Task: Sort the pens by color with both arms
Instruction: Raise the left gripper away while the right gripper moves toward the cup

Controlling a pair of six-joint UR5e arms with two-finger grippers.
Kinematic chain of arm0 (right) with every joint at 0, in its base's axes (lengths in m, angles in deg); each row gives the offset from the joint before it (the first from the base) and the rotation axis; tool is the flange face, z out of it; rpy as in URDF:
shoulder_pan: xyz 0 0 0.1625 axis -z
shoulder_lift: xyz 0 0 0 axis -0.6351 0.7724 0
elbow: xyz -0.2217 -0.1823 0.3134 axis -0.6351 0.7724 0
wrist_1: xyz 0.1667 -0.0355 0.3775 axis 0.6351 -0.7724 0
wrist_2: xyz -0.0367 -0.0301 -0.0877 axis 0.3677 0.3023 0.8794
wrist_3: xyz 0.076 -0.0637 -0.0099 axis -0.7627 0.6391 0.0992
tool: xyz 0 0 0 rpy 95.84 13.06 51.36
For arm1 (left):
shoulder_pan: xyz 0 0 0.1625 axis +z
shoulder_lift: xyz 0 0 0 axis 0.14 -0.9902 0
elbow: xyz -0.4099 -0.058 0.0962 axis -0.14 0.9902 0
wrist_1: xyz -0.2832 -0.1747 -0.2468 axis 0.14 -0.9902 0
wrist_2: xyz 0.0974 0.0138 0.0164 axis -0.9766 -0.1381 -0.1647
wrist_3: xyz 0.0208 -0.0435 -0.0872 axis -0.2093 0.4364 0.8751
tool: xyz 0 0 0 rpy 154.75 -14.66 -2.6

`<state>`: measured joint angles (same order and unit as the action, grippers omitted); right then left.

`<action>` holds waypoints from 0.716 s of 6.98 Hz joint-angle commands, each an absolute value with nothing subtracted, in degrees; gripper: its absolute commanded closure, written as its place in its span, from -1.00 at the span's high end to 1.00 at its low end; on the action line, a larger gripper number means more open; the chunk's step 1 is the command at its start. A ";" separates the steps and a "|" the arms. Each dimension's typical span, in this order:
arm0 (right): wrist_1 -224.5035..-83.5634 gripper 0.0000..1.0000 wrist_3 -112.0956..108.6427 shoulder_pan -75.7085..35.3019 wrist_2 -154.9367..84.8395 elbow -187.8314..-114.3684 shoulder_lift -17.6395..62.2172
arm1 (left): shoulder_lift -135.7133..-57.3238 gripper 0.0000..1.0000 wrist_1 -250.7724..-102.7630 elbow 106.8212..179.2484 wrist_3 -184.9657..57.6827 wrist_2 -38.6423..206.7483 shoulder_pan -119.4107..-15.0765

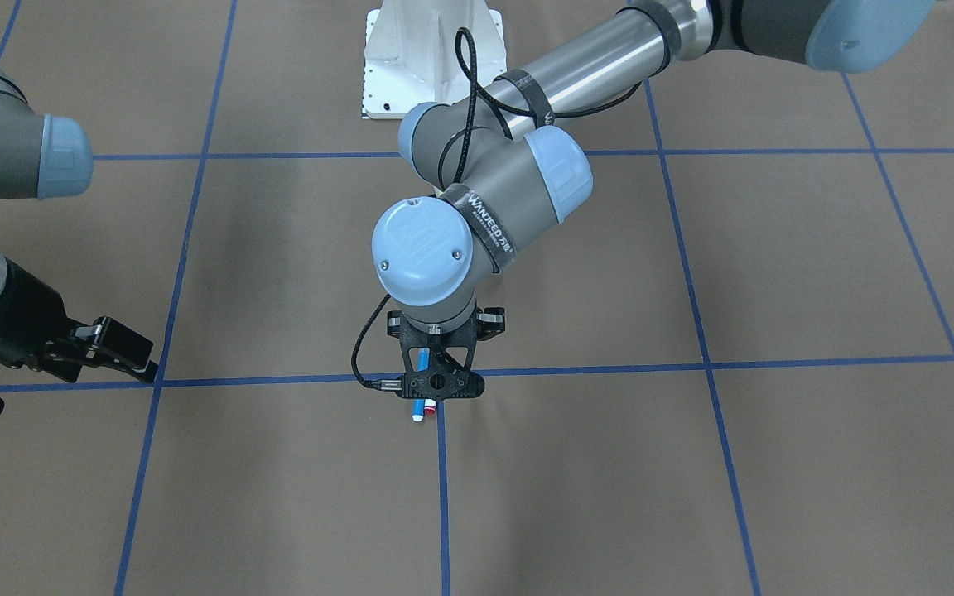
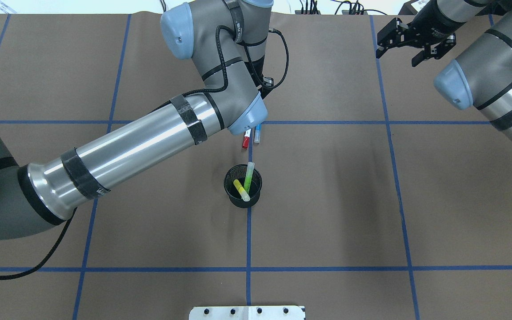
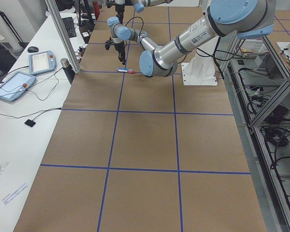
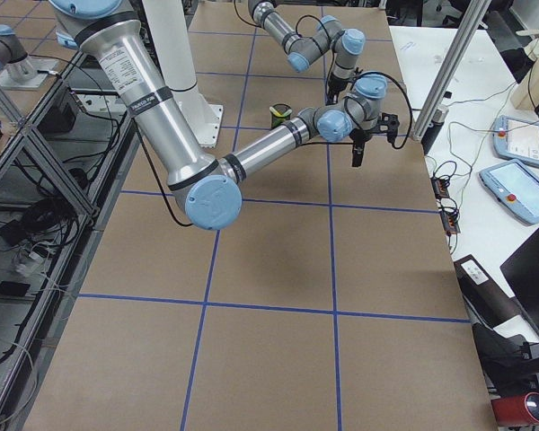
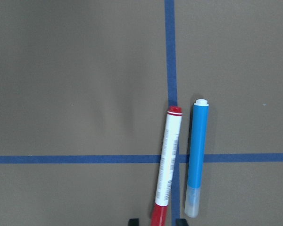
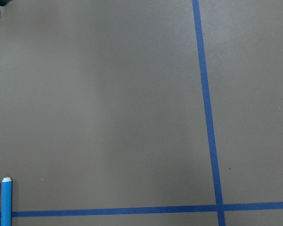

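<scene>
Desk (image 2: 327, 200): brown paper cover, marked into squares by blue tape (image 2: 327, 122); carried all the items.

Left arm (image 2: 140, 138): reached across to the middle crossing of the tape, wrist pointing straight down over the two loose pens, apparently to pick one up.

Right arm (image 2: 496, 89): held back at the far right side, well apart from the pens; probably parked to leave the centre free for the other arm.

Cup (image 2: 231, 195): black, upright on the centre line, nearer the robot than the loose pens; looked like the bin for one colour group.

Green pen (image 2: 249, 175): leaned in the cup, counted as sorted.

Yellow pen (image 2: 241, 190): leaned in the cup, crossing the green one, counted as sorted.

Blue pen (image 5: 198, 155): lay flat just beside the red pen and parallel to it, unsorted.

Red pen (image 5: 168, 160): lay flat along the tape line, its red end below the left fingertips; judged the next pick.

Left fingers (image 5: 133, 221): released, spread wider than the red pen and hovering over its end, nothing gripped yet.

Right fingers (image 2: 388, 35): released, spread apart, empty, above bare desk.
</scene>
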<state>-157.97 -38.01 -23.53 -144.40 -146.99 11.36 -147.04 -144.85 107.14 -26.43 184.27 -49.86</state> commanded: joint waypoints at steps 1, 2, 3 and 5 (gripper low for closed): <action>-157.97 0.97 -45.47 -20.36 -141.17 -146.88 8.75 | -143.14 -0.10 -144.60 114.50 -29.92 187.82 -52.94; -157.62 0.97 -49.09 -18.60 -140.09 -147.14 7.77 | -138.06 -0.10 -143.56 121.08 -32.73 190.90 -55.66; -157.79 0.97 -51.38 -17.10 -140.08 -148.01 6.37 | -134.09 -0.10 -140.33 127.06 -36.76 191.10 -56.90; -157.79 0.97 -60.14 -12.45 -136.16 -152.30 5.83 | -127.24 -0.10 -133.11 137.27 -44.75 191.10 -59.80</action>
